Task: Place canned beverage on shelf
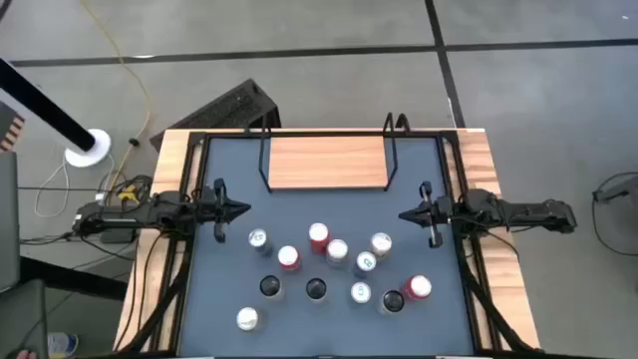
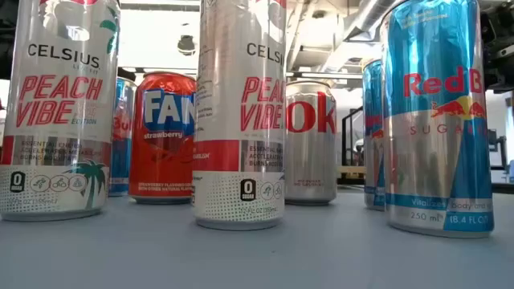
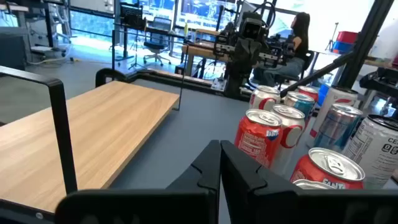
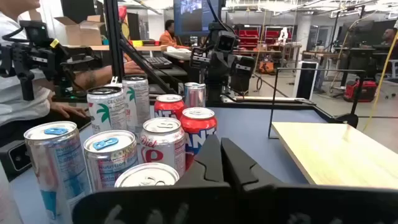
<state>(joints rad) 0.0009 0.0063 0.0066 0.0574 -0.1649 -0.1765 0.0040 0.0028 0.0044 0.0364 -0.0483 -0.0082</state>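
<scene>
Light-wood shelf is seen bare; no can is held; left pincer and right pincer are closed, empty; approach to a Fanta can is called for.

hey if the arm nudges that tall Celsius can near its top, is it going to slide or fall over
The Celsius can stands upright, tall and slim on a narrow base, so a high nudge would probably tip it rather than slide it. Its smooth metal wall looks slippery. Other cans, like the Fanta can, stand close, so a fall could knock them.
</scene>
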